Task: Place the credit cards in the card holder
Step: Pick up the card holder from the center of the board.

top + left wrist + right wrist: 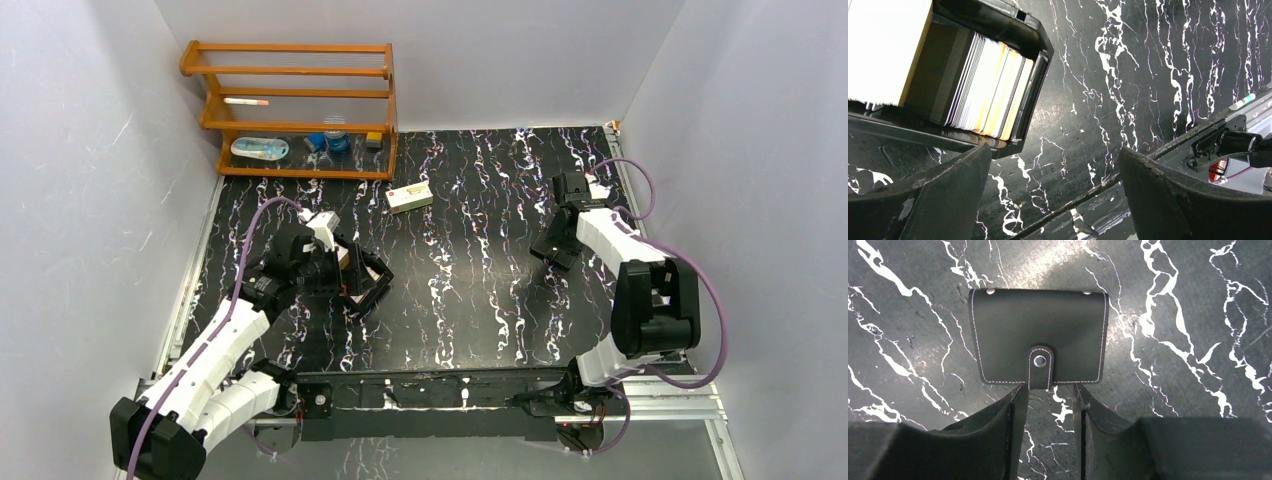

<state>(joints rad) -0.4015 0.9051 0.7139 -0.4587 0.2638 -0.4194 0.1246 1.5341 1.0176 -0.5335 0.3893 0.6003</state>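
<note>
On the right of the desk (470, 330), card holder (1038, 330) lies snapped shut before narrow, empty right claw (1049, 390). Left claw (1054, 155) gapes wide beside credit cards (985, 85). Likely step: approach; next, unsnap tab (1040, 361).

- A black marble-look table (480, 260) with white veins, closed in by plain white walls (500, 60).
- A wooden rack (290, 47) stands in the far left corner.
- On its bottom shelf sit a clear, pale blue packet (259, 149), a blue round thing (337, 140) and a small yellowish block (373, 141).
- A white stick with a red tip (245, 101) lies one shelf higher.
- A cream carton (410, 196) lies flat near the rack's right end.
- A black hinged box (365, 285) sits open, left of the middle.
</note>
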